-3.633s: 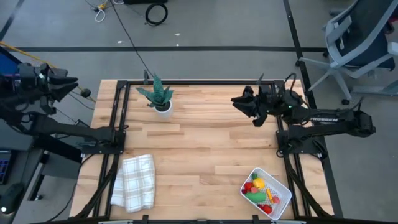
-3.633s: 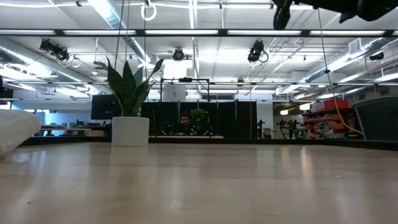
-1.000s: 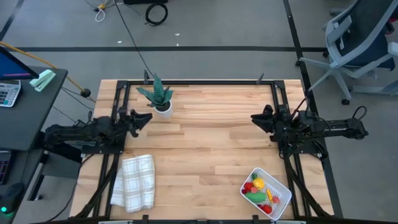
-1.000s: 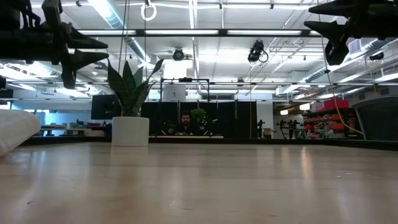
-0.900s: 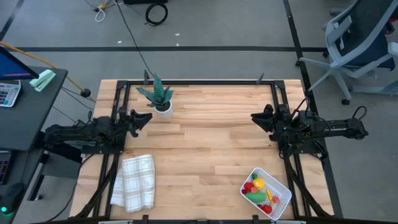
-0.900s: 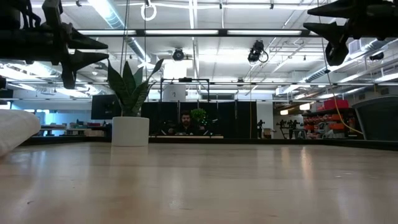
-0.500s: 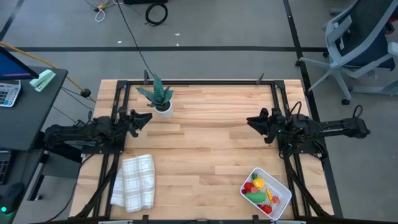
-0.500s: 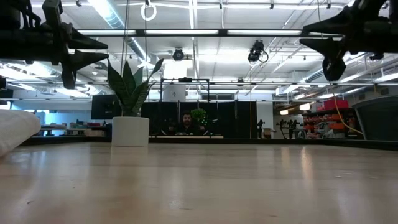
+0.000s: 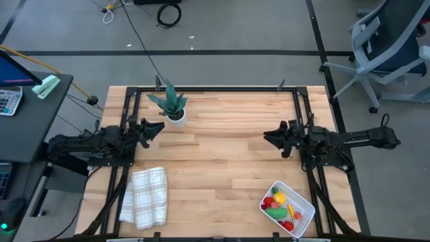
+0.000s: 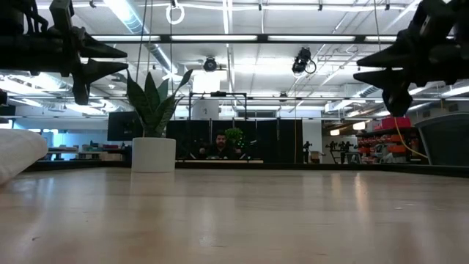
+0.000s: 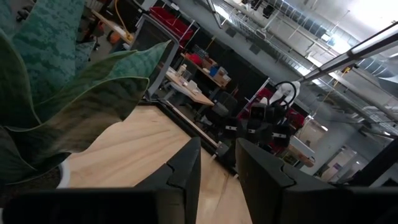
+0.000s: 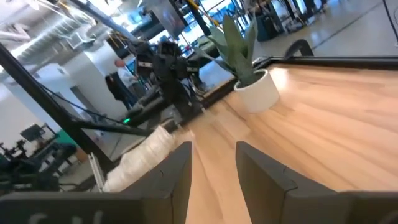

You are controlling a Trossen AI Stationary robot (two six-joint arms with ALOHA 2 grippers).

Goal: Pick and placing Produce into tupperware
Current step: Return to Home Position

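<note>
The tupperware, a white shallow container, sits by the table's near right corner. The produce lies inside it: a green oblong piece, a yellow one, an orange one and small red ones. My right gripper hovers open above the table's right half, farther from the near edge than the container. My left gripper hovers open above the left half, near the potted plant. Neither touches anything.
The spiky plant in its white pot stands near the far left corner. A folded white checked cloth lies near the near left corner. Bare wood spans the middle. A person sits far behind the table.
My right gripper has moved toward the table's near edge, sinking a lot in the low view. It has stayed open.
</note>
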